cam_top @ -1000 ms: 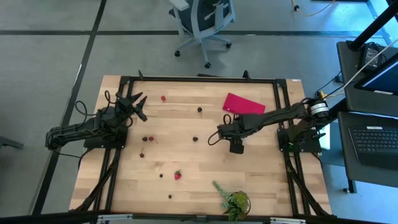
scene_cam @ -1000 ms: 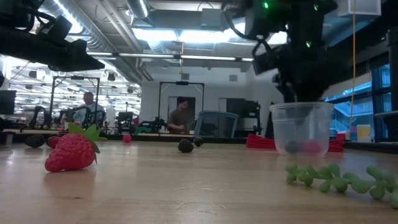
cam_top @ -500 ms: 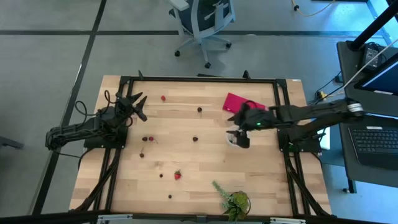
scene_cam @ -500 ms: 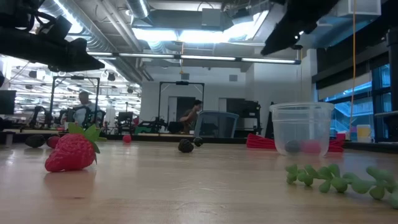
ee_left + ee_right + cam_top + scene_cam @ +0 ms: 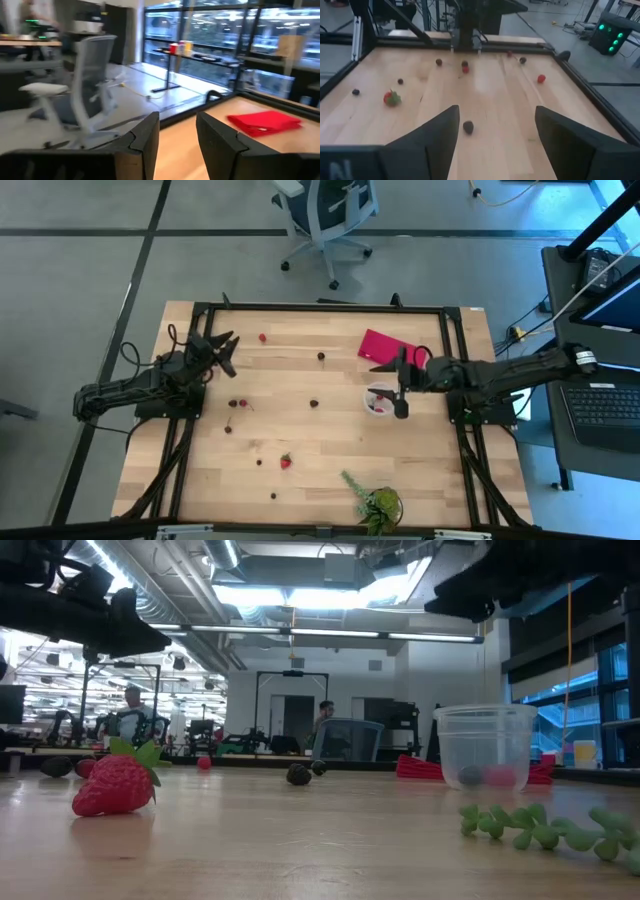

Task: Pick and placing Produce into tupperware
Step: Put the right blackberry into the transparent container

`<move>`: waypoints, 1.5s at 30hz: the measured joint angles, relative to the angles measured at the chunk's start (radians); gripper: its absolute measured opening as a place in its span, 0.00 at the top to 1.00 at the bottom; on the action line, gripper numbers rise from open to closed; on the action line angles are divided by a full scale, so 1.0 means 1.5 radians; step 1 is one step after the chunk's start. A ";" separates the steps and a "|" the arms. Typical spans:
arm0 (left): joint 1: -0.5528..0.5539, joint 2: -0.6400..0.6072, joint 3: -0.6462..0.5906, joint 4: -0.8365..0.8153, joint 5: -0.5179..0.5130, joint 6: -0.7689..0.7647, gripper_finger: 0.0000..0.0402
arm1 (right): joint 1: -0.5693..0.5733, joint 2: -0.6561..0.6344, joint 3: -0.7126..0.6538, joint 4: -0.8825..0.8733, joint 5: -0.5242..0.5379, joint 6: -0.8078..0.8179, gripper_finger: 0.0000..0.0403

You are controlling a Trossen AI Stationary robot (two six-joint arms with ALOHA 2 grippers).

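The clear round cup (image 5: 378,400) stands upright on the table right of centre. In the low view (image 5: 487,748) a dark fruit and a red fruit lie in it. Tiny fruits lie scattered on the wood: a strawberry (image 5: 286,462), a red one (image 5: 263,337), dark ones (image 5: 321,357) (image 5: 314,403) and others to the left. My right gripper (image 5: 400,385) is open and empty, raised just right of the cup, pointing at the table's left edge. My left gripper (image 5: 222,350) is open and empty above the far left.
A flat red piece (image 5: 390,348) lies behind the cup. A green leafy plant (image 5: 375,502) stands at the near edge, one sprig reaching toward the cup. A black frame runs round the table. People and an office chair show beyond the table.
My right gripper has drawn back from right above the cup toward the table's right edge and has risen. The cup has stayed in place with its fruits inside.
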 joint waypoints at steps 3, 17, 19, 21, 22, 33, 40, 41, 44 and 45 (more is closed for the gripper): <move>0.000 0.000 0.000 0.000 0.028 0.016 0.69 | 0.000 0.000 -0.019 0.004 0.000 0.000 0.35; 0.000 0.000 0.000 0.000 0.147 0.013 0.58 | 0.000 0.000 -0.030 0.009 0.000 -0.035 0.35; 0.000 0.000 0.000 0.001 0.163 0.014 0.52 | 0.000 0.000 -0.030 0.009 0.000 -0.035 0.35; 0.000 0.000 0.000 0.010 0.173 0.011 0.46 | 0.000 0.000 -0.030 0.008 0.000 -0.035 0.35; 0.000 0.000 0.000 0.018 0.179 0.009 0.43 | 0.000 0.000 -0.030 0.008 0.000 -0.035 0.35; -0.005 0.088 0.001 0.176 0.372 -0.019 0.39 | 0.000 0.000 -0.030 0.011 0.000 -0.047 0.35; -0.034 0.344 0.081 0.194 0.368 0.003 0.40 | 0.000 0.001 -0.030 0.034 0.000 -0.049 0.35; -0.043 0.388 0.103 0.194 0.370 0.015 0.40 | 0.000 0.001 -0.030 0.037 0.000 -0.049 0.35; -0.077 0.523 0.173 0.196 0.366 0.068 0.40 | 0.000 0.001 -0.030 0.050 0.000 -0.049 0.35; -0.087 0.566 0.194 0.196 0.362 0.087 0.40 | 0.000 0.001 -0.030 0.052 0.000 -0.050 0.35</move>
